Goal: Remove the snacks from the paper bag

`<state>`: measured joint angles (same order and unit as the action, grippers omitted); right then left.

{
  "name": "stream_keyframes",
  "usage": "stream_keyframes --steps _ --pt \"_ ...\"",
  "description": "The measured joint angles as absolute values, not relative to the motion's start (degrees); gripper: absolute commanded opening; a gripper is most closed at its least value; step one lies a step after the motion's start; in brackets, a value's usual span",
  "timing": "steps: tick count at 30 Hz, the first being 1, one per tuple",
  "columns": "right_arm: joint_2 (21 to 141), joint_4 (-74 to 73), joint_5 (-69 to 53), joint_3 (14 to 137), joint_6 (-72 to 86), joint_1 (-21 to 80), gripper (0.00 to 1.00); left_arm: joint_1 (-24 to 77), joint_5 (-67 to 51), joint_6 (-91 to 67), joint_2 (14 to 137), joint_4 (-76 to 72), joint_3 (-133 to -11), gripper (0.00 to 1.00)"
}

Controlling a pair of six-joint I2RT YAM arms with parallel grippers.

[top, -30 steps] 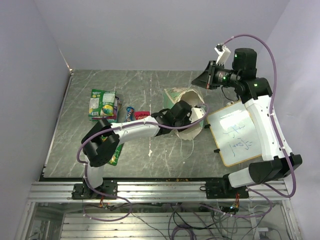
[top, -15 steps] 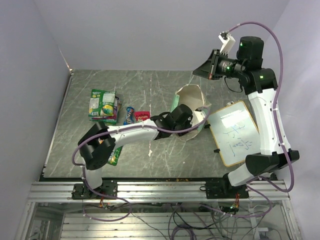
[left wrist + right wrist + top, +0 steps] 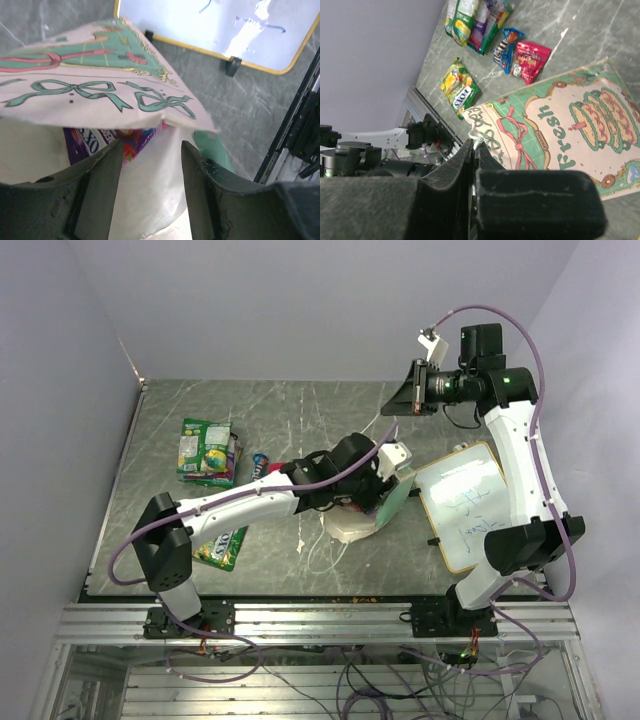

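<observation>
Snacks show in two places: one purple packet (image 3: 85, 145) sits inside the paper bag (image 3: 100, 80), and the others lie loose on the surface (image 3: 300, 410). The left hand (image 3: 150, 150) is at the bag's mouth with its fingers (image 3: 100, 190) spread apart. The white inner wall of the bag fills the gap between them, and nothing is clamped. The purple packet is just beyond the left fingertip, partly under the bag's printed flap, which hangs over both fingers. The bag is tipped, with its green-bow and cake print facing up.

From above, the loose snacks all lie to the left of the left hand, well apart from it. There is one blue bar (image 3: 506, 47) touching one pink-red packet (image 3: 531, 61). One yellow-green packet (image 3: 460, 88) lies alone, nearer the arm bases. A pile of overlapping bags (image 3: 465, 17) has green ones on top and a purple-pink one at its edge; I cannot count them exactly.

The right hand (image 3: 472, 145) is raised high above the bag with its fingers pressed together. A pale sliver shows at the tips, but I cannot tell whether anything is pinched there. One whiteboard (image 3: 470, 505) lies just to the right of the bag.
</observation>
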<state>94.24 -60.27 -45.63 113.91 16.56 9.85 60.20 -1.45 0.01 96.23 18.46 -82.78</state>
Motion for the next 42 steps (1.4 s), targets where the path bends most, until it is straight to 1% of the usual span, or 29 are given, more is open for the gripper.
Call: stream_keyframes --steps 3,6,9,11,14,16,18,20,21,22,23,28,34,38,42 --pt "94.2 -61.6 -45.9 112.6 16.1 9.2 0.00 60.1 -1.2 -2.0 97.4 21.3 -82.8 0.53" --pt "94.2 -61.5 -45.8 112.2 16.2 8.3 0.00 60.1 -0.2 -2.6 98.5 24.3 -83.1 0.48" --pt "94.5 -60.8 -45.6 112.3 16.3 7.2 0.00 60.0 1.1 -2.5 98.8 26.2 -83.0 0.45" --pt "95.2 -60.7 -45.6 112.5 16.3 6.8 0.00 59.9 1.8 -2.1 98.2 25.3 -81.9 0.48" --pt "96.9 -60.7 -45.0 113.1 16.1 6.3 0.00 59.8 2.4 -1.4 96.4 24.6 -79.1 0.58" --pt "97.8 -60.8 -44.4 113.1 16.0 6.0 0.00 59.8 2.6 -1.2 94.7 23.9 -77.4 0.58" --pt "98.4 -60.8 -44.1 113.1 15.8 5.7 0.00 59.8 2.8 -0.9 92.7 22.5 -75.8 0.52" --pt "98.7 -60.8 -43.7 113.1 15.8 5.1 0.00 59.7 3.4 -0.9 91.4 21.6 -75.4 0.44" --pt "98.8 -60.9 -43.6 113.2 15.7 4.9 0.00 59.4 3.7 -0.9 90.9 20.8 -75.2 0.37" --pt "98.9 -60.9 -43.5 113.4 15.7 4.6 0.00 59.3 4.0 -0.9 90.6 20.2 -75.1 0.32" --pt "99.0 -61.0 -43.5 113.7 15.6 4.4 0.00 59.3 4.4 -0.8 90.5 19.8 -75.0 0.31" --pt "99.6 -60.9 -43.5 114.9 15.6 3.7 0.00 58.6 6.5 1.0 92.5 19.6 -75.0 0.29" --pt "99.7 -60.8 -43.6 115.1 15.6 3.7 0.00 58.3 7.4 3.9 98.9 21.3 -75.6 0.33" --pt "99.7 -60.8 -43.7 115.1 15.6 3.7 0.00 58.2 7.6 4.3 103.5 24.3 -79.5 0.39" --pt "99.7 -60.8 -43.7 115.1 15.6 3.7 0.00 57.9 7.6 3.9 105.7 25.6 -83.0 0.40"
